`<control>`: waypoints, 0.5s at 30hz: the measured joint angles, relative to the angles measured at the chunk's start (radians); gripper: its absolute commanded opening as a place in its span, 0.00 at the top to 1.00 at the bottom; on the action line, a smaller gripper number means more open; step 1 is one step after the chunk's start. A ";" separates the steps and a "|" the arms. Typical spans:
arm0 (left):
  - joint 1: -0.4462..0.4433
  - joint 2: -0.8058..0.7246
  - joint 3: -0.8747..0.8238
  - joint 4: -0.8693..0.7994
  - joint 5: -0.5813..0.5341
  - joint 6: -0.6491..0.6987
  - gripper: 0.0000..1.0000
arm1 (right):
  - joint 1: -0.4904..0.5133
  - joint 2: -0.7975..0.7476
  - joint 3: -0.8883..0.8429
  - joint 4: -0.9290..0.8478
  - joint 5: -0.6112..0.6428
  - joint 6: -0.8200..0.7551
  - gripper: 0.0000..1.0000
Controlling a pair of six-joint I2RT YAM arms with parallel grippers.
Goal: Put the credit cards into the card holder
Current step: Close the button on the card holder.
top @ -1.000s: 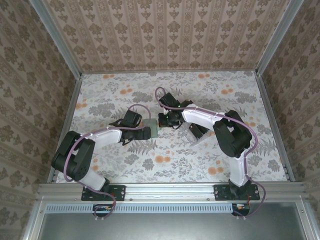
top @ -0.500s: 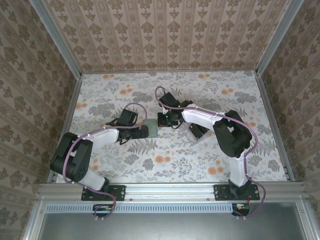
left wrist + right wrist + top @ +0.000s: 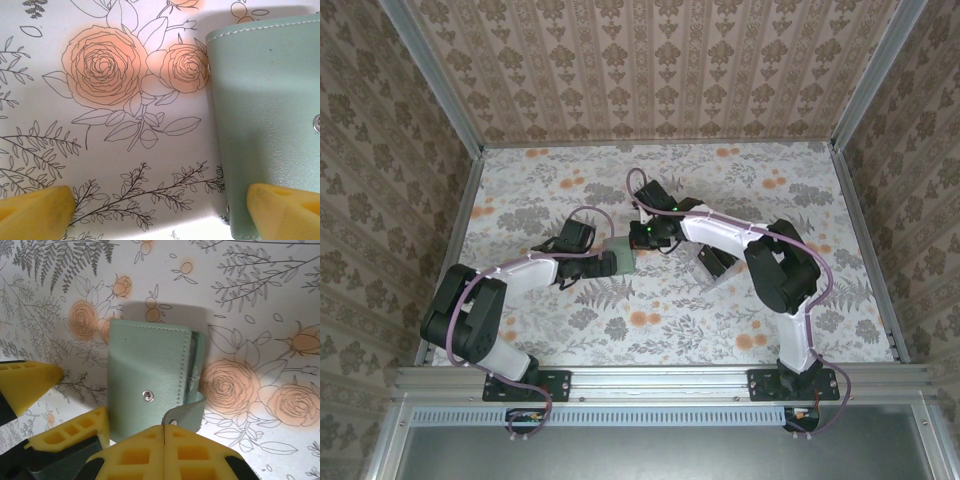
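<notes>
Left claw point(image 3: 160, 214): released, jaws at full spread, low over the floral tabletop point(image 3: 100, 150). Card holder point(image 3: 270, 125) lay flat ahead of it and off to one side, not centred in the gap. One fingertip point(image 3: 282, 210) overlapped the holder's near edge. The other sat over bare table, well apart from the holder. Nothing grasped.

Right claw point(image 3: 164, 450): clenched, pads together, no gap. Holder was directly ahead of its tips, sage-green outer face up, snap stud point(image 3: 147, 395) near the middle of that face. Closing flap point(image 3: 186, 412) was unsnapped and curled up off the table, and its end ran right up to the seam between the pads. Couldn't tell whether the flap was pinched or just touching.

Container: holder folded over but not fastened. The open side showed layered bluish-grey inner edges. Couldn't tell whether any card sat in there.

Overhead, the two claws faced each other with the holder between them, both close in on it. Clear plastic box point(image 3: 710, 268) lay behind the right claw, partly under that arm. Its contents were too small to make out.
</notes>
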 measured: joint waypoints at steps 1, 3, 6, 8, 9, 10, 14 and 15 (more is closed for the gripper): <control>0.000 0.001 0.000 0.000 -0.001 0.000 0.00 | 0.002 0.008 0.007 0.000 -0.005 0.000 1.00; -0.001 0.002 0.000 0.001 -0.002 0.000 0.00 | 0.006 0.022 0.016 0.000 -0.009 0.000 1.00; -0.001 0.005 0.000 0.003 -0.005 0.000 0.00 | 0.014 0.040 0.027 0.000 -0.014 0.001 1.00; -0.002 0.006 0.000 0.004 -0.007 0.000 0.00 | 0.020 0.052 0.037 0.000 -0.021 0.001 1.00; -0.002 0.007 0.000 0.004 -0.008 0.000 0.00 | 0.022 0.058 0.042 0.000 -0.024 0.001 1.00; -0.002 0.008 0.000 0.004 -0.009 0.000 0.00 | 0.024 0.064 0.047 0.001 -0.027 0.001 1.00; -0.003 0.008 0.000 0.005 -0.010 0.000 0.00 | 0.031 0.086 0.060 0.001 -0.035 0.004 1.00; -0.003 0.008 0.000 0.005 -0.010 0.000 0.00 | 0.032 0.089 0.060 0.000 -0.035 0.004 1.00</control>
